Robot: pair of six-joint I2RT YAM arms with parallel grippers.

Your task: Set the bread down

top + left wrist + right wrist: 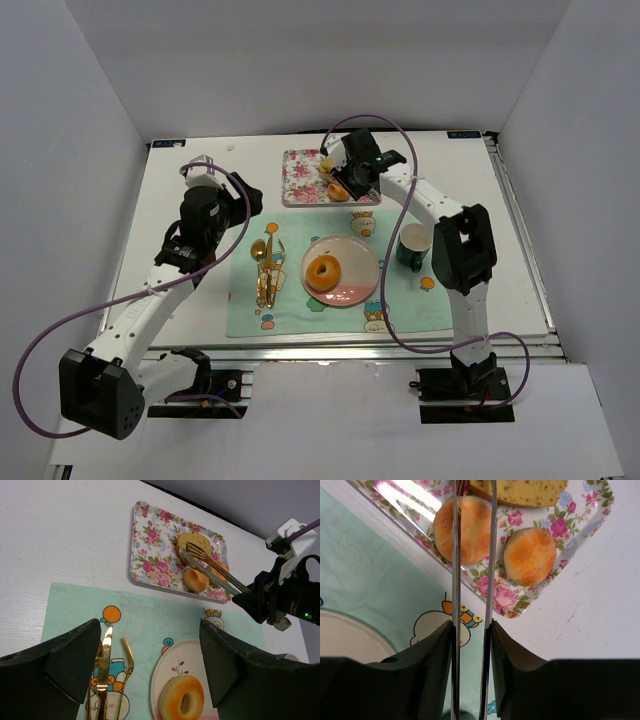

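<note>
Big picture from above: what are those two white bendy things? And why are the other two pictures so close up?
They are two robot arms with pincher hands, called grippers. The big picture comes from a camera above the white table; the other two come from small cameras on each wrist. On the table lie a mint-green cartoon placemat, gold cutlery, a pink plate with a ring doughnut, a green mug and a flowery tray. The right gripper squeezes thin metal tongs that reach over the tray's round golden buns. The left gripper is wide open and holds nothing.
</note>
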